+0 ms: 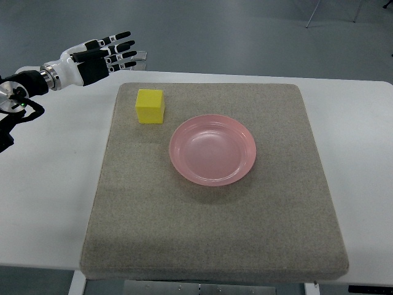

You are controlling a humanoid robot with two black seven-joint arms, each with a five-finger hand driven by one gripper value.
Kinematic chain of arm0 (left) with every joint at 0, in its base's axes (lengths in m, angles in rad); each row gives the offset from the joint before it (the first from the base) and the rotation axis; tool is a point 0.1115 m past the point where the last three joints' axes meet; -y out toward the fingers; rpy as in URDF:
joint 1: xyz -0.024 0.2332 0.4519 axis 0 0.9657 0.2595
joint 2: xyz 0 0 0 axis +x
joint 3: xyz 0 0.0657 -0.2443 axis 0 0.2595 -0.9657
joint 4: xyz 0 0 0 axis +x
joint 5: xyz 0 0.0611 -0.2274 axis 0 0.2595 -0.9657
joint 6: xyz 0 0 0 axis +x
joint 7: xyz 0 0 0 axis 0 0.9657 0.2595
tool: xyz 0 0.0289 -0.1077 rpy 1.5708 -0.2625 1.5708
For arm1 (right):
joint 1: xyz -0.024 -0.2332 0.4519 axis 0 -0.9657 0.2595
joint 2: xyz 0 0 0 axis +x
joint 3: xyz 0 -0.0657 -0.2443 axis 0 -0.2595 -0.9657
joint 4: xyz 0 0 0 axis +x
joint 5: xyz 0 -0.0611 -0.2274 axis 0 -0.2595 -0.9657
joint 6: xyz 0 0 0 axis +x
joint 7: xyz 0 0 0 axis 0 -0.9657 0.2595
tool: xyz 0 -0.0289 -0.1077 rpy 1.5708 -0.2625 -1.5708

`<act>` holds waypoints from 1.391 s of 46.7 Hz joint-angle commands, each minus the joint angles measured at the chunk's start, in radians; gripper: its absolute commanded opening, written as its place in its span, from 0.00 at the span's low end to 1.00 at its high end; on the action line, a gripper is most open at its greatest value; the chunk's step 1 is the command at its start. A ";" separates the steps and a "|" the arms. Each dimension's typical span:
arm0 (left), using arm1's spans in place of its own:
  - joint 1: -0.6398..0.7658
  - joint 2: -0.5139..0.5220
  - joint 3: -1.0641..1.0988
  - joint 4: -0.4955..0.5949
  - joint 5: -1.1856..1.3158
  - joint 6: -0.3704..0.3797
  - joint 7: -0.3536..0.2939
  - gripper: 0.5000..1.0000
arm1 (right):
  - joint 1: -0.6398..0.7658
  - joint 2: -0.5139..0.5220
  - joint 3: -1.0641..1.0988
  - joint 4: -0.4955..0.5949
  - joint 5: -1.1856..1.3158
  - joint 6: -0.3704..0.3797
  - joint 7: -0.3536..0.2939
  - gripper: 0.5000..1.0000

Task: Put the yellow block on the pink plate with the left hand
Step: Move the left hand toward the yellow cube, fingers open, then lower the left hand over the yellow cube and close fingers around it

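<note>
One yellow block [150,106], one pink plate [212,149], one mat [215,233].

- A white table [55,203] fills most of the scene.
- A grey-beige mat [215,233] lies on the table, covering its middle from far to near edge.
- Grey floor [215,31] shows beyond the far edge.
- Thin metal legs [316,12] stand far right on the floor.

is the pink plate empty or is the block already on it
Empty. The pink plate shows only its bare inside; the yellow block sits apart on the grey mat, to the plate's upper left.
</note>
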 commanded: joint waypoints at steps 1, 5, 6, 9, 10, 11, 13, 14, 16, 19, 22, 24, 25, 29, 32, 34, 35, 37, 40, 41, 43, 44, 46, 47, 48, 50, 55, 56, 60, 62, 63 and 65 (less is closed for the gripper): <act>0.000 0.001 0.001 0.002 0.000 0.000 0.000 0.99 | 0.000 0.000 0.000 -0.001 0.000 -0.001 0.000 0.85; 0.000 0.001 0.001 0.004 0.000 0.000 0.000 0.99 | 0.000 0.000 0.000 -0.001 0.000 -0.001 0.000 0.85; -0.002 0.001 0.001 0.002 0.000 0.000 0.000 0.99 | 0.000 0.000 0.000 -0.001 0.000 -0.001 0.000 0.85; -0.008 0.005 0.001 0.002 0.000 0.000 0.000 0.99 | 0.000 0.000 0.000 0.000 0.000 -0.001 0.000 0.85; -0.009 0.006 0.003 0.001 0.003 0.000 0.000 0.99 | 0.000 0.000 0.000 0.000 0.000 0.001 0.000 0.85; -0.009 0.006 0.003 0.001 0.003 0.000 0.000 0.99 | 0.000 0.000 0.000 0.000 0.000 0.001 0.000 0.85; -0.011 0.006 0.003 0.001 0.000 0.000 0.000 0.99 | 0.000 0.000 0.000 0.000 0.000 -0.001 0.000 0.85; -0.011 0.006 0.003 -0.001 0.000 -0.001 0.000 0.99 | 0.000 0.000 0.000 0.000 0.000 -0.001 0.000 0.85; -0.011 0.006 0.003 -0.003 0.000 -0.003 0.000 0.99 | 0.000 0.000 0.000 0.000 0.000 0.001 0.000 0.85; -0.011 0.006 0.003 0.001 0.000 -0.003 0.000 0.99 | 0.000 0.000 0.000 -0.001 0.000 0.001 0.000 0.85; -0.009 0.008 0.004 0.005 0.003 -0.005 0.000 0.99 | 0.000 0.000 0.000 0.000 0.000 -0.001 0.000 0.85; -0.009 0.009 0.004 0.008 0.006 -0.005 0.000 0.99 | 0.000 0.000 0.000 0.000 0.000 0.001 0.000 0.85; -0.009 0.011 0.004 0.010 0.011 -0.005 0.000 0.99 | 0.000 0.000 0.000 0.000 0.000 0.001 0.000 0.85; -0.012 0.011 0.004 0.017 0.093 -0.005 -0.006 0.99 | 0.000 0.000 0.000 0.000 0.000 -0.001 0.000 0.85; -0.020 0.009 0.004 0.020 0.214 -0.005 -0.018 0.99 | 0.000 0.000 0.000 -0.001 0.002 0.001 0.000 0.85; -0.032 0.009 0.003 0.027 0.303 -0.005 -0.022 0.99 | 0.000 0.000 0.000 0.000 0.000 -0.001 0.000 0.85; -0.038 0.008 0.001 0.031 0.346 -0.005 -0.026 0.99 | 0.000 0.000 0.000 -0.001 0.002 -0.001 0.000 0.85; -0.052 0.008 0.001 0.036 0.420 -0.005 -0.041 0.99 | 0.000 0.000 0.000 -0.001 0.000 0.001 0.000 0.85; -0.072 0.006 0.007 0.037 0.507 -0.005 -0.069 0.99 | 0.000 0.000 0.000 0.000 0.000 -0.001 0.000 0.85; -0.078 0.006 0.009 0.037 0.534 -0.005 -0.077 0.99 | 0.000 0.000 0.000 0.000 0.000 -0.001 0.000 0.85; -0.095 0.006 0.010 0.037 0.593 -0.005 -0.084 0.99 | 0.000 0.000 0.000 -0.001 0.000 0.001 0.000 0.85; -0.106 0.006 0.014 0.036 0.626 -0.005 -0.087 0.99 | 0.000 0.000 0.000 0.000 0.000 -0.001 0.000 0.85; -0.126 0.006 0.018 0.036 0.696 -0.005 -0.089 0.99 | 0.000 0.000 0.000 -0.001 0.000 0.001 0.000 0.85; -0.135 0.006 0.020 0.031 0.733 -0.005 -0.091 0.99 | 0.000 0.000 0.000 -0.001 0.002 -0.001 0.000 0.85; -0.143 0.006 0.021 0.030 0.768 -0.005 -0.094 0.99 | 0.000 0.000 0.000 -0.001 0.000 0.001 0.000 0.85; -0.155 0.006 0.021 0.025 0.843 -0.005 -0.106 0.99 | 0.000 0.000 0.000 0.000 0.000 -0.001 0.000 0.85; -0.164 0.006 0.021 -0.024 1.056 -0.005 -0.167 0.99 | 0.000 0.000 0.000 0.000 0.002 -0.001 0.000 0.85; -0.167 0.006 0.021 -0.047 1.099 -0.005 -0.182 0.99 | 0.000 0.000 0.000 -0.001 0.000 -0.001 0.000 0.85; -0.164 0.014 0.021 -0.130 1.235 -0.005 -0.225 0.99 | 0.000 0.000 0.000 0.000 0.000 -0.001 0.000 0.85; -0.164 0.014 0.021 -0.141 1.275 -0.005 -0.233 0.99 | 0.000 0.000 0.000 -0.001 0.000 -0.001 0.000 0.85; -0.166 0.014 0.021 -0.145 1.290 -0.005 -0.235 0.99 | 0.000 0.000 0.000 0.000 0.000 0.001 0.000 0.85; -0.169 0.012 0.026 -0.147 1.325 -0.003 -0.236 0.99 | 0.000 0.000 0.000 -0.001 0.000 -0.001 0.000 0.85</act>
